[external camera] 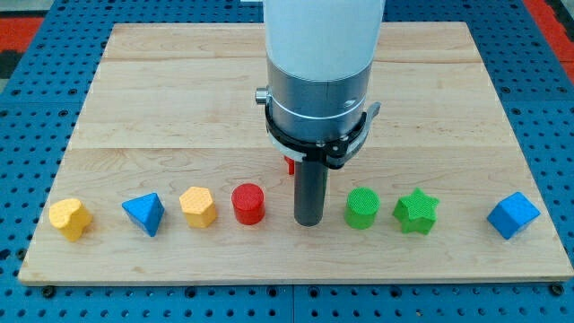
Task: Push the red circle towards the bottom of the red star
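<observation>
The wooden board (161,90) is pale maple with faint plank seams, set on a blue pegboard (36,126). Blocks: yellow heart (70,218), blue triangle (144,213), yellow hexagon (197,206), red circle (247,204), green circle (362,208), green star (415,211), blue cube (513,215). A red sliver (290,165) shows behind the dark grey rod.

A row of blocks lines the board's (179,90) lower edge, and my tip (309,222) stands in the gap between the red circle (248,204) on the view's left and the green circle (362,208) on the view's right, touching neither. Further left sit a yellow hexagon-like block (197,206), a blue triangular block (143,213) and a yellow heart (70,218), with narrow lanes between them. A green star (415,211) sits just beside the green circle; a blue cube-like block (513,215) lies well apart, leaving a wide lane. A red block (290,165), mostly hidden behind my rod, blocks the way directly above. The board's upper half offers open wood.
</observation>
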Robot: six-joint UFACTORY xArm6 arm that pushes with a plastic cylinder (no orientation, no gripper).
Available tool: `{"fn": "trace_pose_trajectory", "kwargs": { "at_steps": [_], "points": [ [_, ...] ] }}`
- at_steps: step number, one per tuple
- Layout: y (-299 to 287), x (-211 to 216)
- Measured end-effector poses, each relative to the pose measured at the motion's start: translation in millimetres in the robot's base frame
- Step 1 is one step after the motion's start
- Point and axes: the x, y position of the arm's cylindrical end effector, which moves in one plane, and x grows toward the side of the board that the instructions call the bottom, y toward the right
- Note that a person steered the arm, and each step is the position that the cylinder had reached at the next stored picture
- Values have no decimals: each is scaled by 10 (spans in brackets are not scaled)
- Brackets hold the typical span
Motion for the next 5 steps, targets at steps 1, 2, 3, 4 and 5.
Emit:
{"fn": "trace_pose_trajectory", "kwargs": {
  "at_steps": [1, 2, 3, 4, 5],
  "points": [
    [0, -4],
    [0, 0],
    [8, 105],
    [-135, 222],
    [-181, 404]
  ]
}}
